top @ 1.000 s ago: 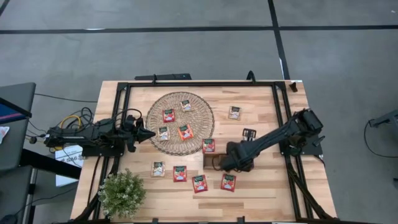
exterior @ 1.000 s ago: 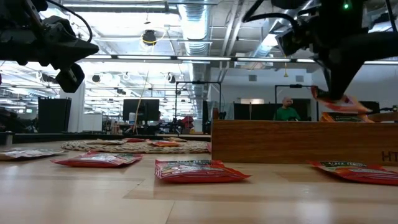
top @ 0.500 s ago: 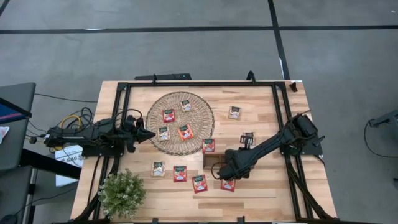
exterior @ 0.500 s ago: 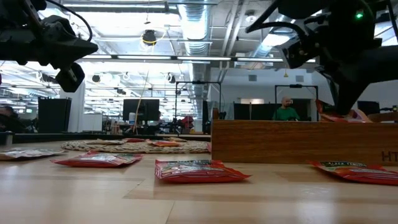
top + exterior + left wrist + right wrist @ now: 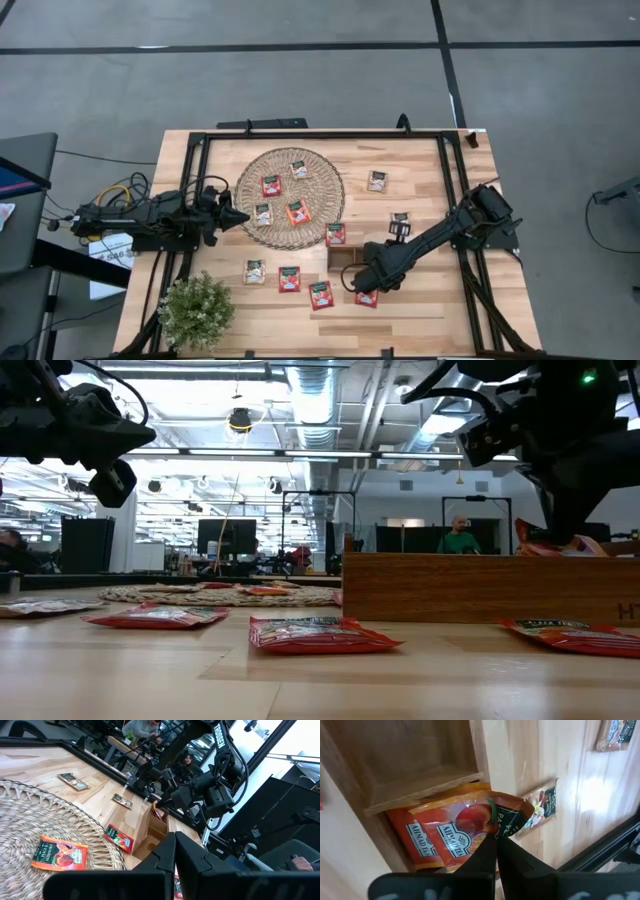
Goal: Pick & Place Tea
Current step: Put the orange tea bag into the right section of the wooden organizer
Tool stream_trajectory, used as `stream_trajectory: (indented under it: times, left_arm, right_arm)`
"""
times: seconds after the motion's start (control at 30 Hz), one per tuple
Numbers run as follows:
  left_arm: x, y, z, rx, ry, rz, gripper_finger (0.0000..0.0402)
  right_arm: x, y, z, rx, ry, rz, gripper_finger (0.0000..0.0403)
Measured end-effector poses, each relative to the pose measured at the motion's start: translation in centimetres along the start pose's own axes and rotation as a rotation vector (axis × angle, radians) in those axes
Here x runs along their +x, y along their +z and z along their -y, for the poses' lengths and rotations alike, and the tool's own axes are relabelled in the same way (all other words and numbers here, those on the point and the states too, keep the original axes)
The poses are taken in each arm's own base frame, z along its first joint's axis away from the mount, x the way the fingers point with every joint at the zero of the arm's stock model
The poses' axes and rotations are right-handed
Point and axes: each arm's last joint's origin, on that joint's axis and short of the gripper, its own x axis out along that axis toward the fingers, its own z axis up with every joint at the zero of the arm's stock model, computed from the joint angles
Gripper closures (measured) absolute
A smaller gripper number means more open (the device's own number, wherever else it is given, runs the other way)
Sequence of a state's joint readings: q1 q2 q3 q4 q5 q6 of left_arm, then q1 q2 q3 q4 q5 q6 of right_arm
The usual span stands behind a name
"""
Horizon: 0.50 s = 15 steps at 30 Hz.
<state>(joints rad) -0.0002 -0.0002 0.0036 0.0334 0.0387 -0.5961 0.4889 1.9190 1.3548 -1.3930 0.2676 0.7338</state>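
My right gripper (image 5: 363,272) is over the narrow wooden tray (image 5: 340,258), shut on an orange-red tea sachet (image 5: 447,837). In the low view this sachet (image 5: 543,541) shows just above the tray's wall (image 5: 470,588). Other sachets lie flat: several on the round wicker mat (image 5: 290,197), such as a red one (image 5: 271,185) and an orange one (image 5: 298,212), and several on the table, such as one red (image 5: 289,279) and one beige (image 5: 377,180). My left gripper (image 5: 240,215) hangs shut at the mat's left edge, holding nothing. My right gripper pinches the orange-red sachet between its two fingers at the dark-green printed edge (image 5: 504,821). The fingers (image 5: 485,852) come from above, slanting down. The sachet sits tilted in a tray compartment, its lower part inside and its held edge above the wall.
A potted plant (image 5: 197,310) stands at the near left corner. A black frame (image 5: 320,135) runs along the table's edges. A red sachet (image 5: 366,297) lies partly under my right arm, and a beige one (image 5: 400,220) lies just beyond it. People sit in the room behind.
My right gripper has moved toward the near edge and down, carrying the orange-red sachet. The sachet hung clear above the tray's wall a second ago; now it sits lower, down at the wall's top. The gripper has stayed shut on it.
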Motion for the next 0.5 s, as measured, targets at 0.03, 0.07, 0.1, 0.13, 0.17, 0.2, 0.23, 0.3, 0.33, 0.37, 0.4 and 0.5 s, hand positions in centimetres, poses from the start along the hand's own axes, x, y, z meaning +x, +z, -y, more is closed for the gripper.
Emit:
stream_trajectory:
  times: [0.03, 0.07, 0.1, 0.13, 0.17, 0.2, 0.23, 0.3, 0.33, 0.37, 0.4, 0.5]
  left_arm:
    - [0.00, 0.00, 0.00, 0.000, 0.000, 0.000, 0.0402]
    - [0.00, 0.00, 0.00, 0.000, 0.000, 0.000, 0.0402]
    - [0.00, 0.00, 0.00, 0.000, 0.000, 0.000, 0.0402]
    - [0.00, 0.00, 0.00, 0.000, 0.000, 0.000, 0.0402]
    - [0.00, 0.00, 0.00, 0.000, 0.000, 0.000, 0.0402]
    - [0.00, 0.00, 0.00, 0.000, 0.000, 0.000, 0.0402]
    - [0.00, -0.01, 0.00, 0.000, 0.000, 0.000, 0.0402]
    - [0.00, -0.01, -0.01, 0.001, 0.000, -0.001, 0.0402]
    - [0.00, 0.00, 0.00, 0.002, 0.000, 0.000, 0.0402]
    - [0.00, 0.00, 0.00, 0.002, 0.000, 0.000, 0.0402]
    - [0.00, -0.01, -0.01, 0.002, 0.001, 0.000, 0.0402]
    - [0.00, -0.01, -0.01, 0.005, 0.000, 0.000, 0.0402]
  right_arm:
    - [-0.01, -0.01, 0.00, 0.000, 0.000, 0.000, 0.0403]
    - [-0.01, -0.02, 0.00, -0.001, 0.000, -0.001, 0.0403]
    - [-0.01, -0.04, -0.03, -0.001, 0.002, -0.002, 0.0403]
    - [-0.02, -0.07, -0.03, -0.002, 0.000, -0.003, 0.0403]
    - [-0.02, -0.10, -0.02, -0.003, -0.002, -0.005, 0.0403]
    - [-0.02, -0.12, 0.00, -0.004, -0.003, -0.008, 0.0403]
    - [-0.02, -0.15, 0.01, -0.005, -0.006, -0.010, 0.0403]
    - [-0.03, -0.21, 0.10, -0.007, -0.012, -0.017, 0.0403]
    - [-0.02, -0.22, 0.11, -0.008, -0.014, -0.019, 0.0403]
    - [-0.03, -0.25, 0.15, -0.009, -0.017, -0.023, 0.0403]
    - [-0.03, -0.28, 0.17, -0.010, -0.020, -0.026, 0.0403]
    - [-0.03, -0.29, 0.18, -0.010, -0.020, -0.027, 0.0403]
